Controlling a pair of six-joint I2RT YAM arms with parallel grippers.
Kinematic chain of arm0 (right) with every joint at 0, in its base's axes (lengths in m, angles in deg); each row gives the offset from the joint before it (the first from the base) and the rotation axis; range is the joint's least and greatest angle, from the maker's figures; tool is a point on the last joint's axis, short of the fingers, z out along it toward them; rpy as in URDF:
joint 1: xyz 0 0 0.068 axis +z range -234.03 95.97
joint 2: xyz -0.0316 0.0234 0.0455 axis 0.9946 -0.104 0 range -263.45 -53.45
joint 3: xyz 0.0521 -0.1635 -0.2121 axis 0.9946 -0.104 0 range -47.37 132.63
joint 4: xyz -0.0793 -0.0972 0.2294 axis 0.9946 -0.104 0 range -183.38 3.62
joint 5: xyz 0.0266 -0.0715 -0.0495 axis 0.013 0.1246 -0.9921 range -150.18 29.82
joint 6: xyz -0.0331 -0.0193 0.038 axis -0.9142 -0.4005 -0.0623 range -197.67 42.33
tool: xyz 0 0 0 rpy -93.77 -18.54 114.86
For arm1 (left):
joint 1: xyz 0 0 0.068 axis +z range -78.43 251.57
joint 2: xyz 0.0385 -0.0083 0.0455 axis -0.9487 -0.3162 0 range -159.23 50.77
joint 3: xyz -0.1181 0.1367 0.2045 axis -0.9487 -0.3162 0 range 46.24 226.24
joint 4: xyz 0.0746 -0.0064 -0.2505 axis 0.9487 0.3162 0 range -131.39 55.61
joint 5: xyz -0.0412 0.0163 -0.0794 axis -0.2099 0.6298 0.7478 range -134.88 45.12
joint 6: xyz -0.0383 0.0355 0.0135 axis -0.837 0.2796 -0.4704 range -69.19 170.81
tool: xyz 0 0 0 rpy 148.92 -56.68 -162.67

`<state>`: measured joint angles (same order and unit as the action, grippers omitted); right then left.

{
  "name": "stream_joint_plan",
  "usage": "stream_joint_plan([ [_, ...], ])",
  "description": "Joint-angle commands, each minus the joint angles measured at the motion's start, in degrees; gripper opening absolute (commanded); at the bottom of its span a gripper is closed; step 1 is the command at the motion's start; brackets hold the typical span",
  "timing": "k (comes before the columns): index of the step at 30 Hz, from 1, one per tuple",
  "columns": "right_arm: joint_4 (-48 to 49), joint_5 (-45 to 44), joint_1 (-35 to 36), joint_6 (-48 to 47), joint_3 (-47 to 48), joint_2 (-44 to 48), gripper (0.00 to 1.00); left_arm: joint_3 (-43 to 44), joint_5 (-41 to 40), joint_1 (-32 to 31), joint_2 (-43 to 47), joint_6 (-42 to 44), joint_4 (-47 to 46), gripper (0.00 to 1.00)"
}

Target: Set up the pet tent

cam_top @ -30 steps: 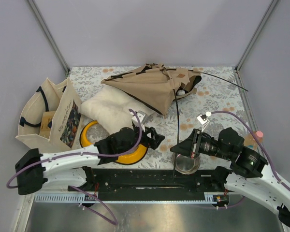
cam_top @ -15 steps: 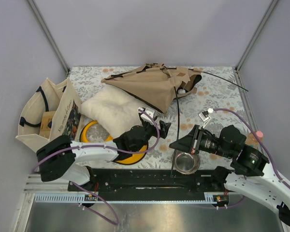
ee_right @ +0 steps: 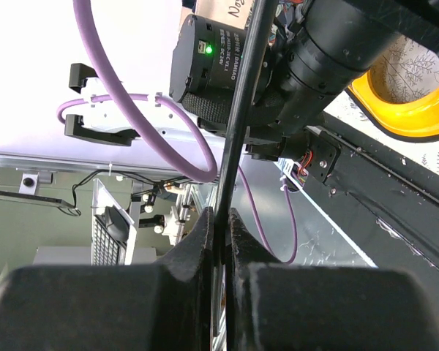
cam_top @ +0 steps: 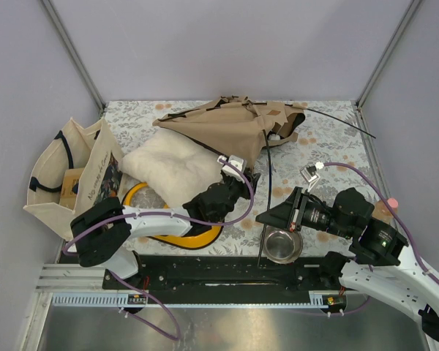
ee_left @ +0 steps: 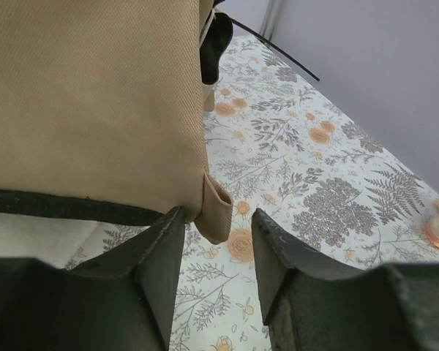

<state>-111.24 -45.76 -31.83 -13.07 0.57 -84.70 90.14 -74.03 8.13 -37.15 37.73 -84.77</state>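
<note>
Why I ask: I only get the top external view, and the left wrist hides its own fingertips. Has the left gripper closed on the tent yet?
Observer: No. The left wrist view shows the left gripper open, one finger on each side of a small tan loop at a corner of the pet tent.
Operator: Is the loop touching a finger?
Observer: It sits nearer the finger on that picture's left, but I cannot tell whether they touch.
Operator: And is the right gripper really clamping the pole?
Observer: Yes. The right wrist view shows the right gripper shut on the thin black pole.
</note>
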Motion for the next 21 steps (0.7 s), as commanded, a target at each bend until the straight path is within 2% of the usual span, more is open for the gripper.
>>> stream_joint_plan([
  [1,5.0,-4.04,0.09,-1.14,2.24,1.1,0.0,2.33,-0.39,1.21,-0.85,0.69,-2.85,0.44],
  [12,5.0,-5.27,0.09,-1.14,1.45,1.89,0.0,1.72,0.85,2.18,-3.13,0.69,-2.42,0.43],
  [16,4.91,-5.36,0.09,-0.97,0.92,2.24,0.0,1.45,0.76,2.62,-3.31,0.51,-2.68,0.3],
  [18,5.0,-5.45,0.09,-0.97,0.75,2.42,0.0,1.63,0.67,2.79,-3.4,0.51,-2.77,0.15],
  [21,4.82,-5.63,0.09,-0.88,0.4,2.59,0.0,2.33,0.58,2.8,-3.49,1.13,-2.15,0.0],
])
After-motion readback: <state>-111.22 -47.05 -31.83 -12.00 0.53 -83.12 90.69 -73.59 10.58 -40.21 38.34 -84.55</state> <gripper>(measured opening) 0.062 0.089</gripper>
